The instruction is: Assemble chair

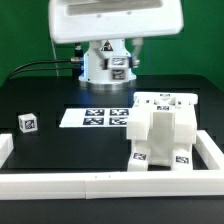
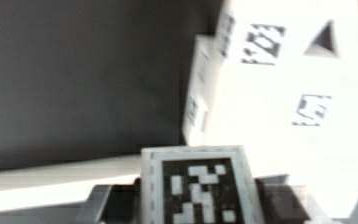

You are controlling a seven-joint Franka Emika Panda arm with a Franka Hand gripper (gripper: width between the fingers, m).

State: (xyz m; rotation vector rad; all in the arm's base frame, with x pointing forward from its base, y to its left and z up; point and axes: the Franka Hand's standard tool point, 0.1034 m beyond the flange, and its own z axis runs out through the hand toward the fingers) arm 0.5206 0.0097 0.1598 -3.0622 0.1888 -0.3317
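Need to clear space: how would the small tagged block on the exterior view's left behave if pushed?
The small block looks like rigid plastic, so probably stiff and light. Its flat faces and cube shape suggest sliding, not rolling. Squat, so tipping seems unlikely.

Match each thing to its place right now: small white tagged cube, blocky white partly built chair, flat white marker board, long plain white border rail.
Things:
1. small white tagged cube
2. blocky white partly built chair
3. flat white marker board
4. long plain white border rail

Places:
A. exterior view's right, inside the rail's corner
B. across the exterior view's foreground
C. alone at the exterior view's left
D. centre of the exterior view

Pairs: 1-C, 2-A, 3-D, 4-B
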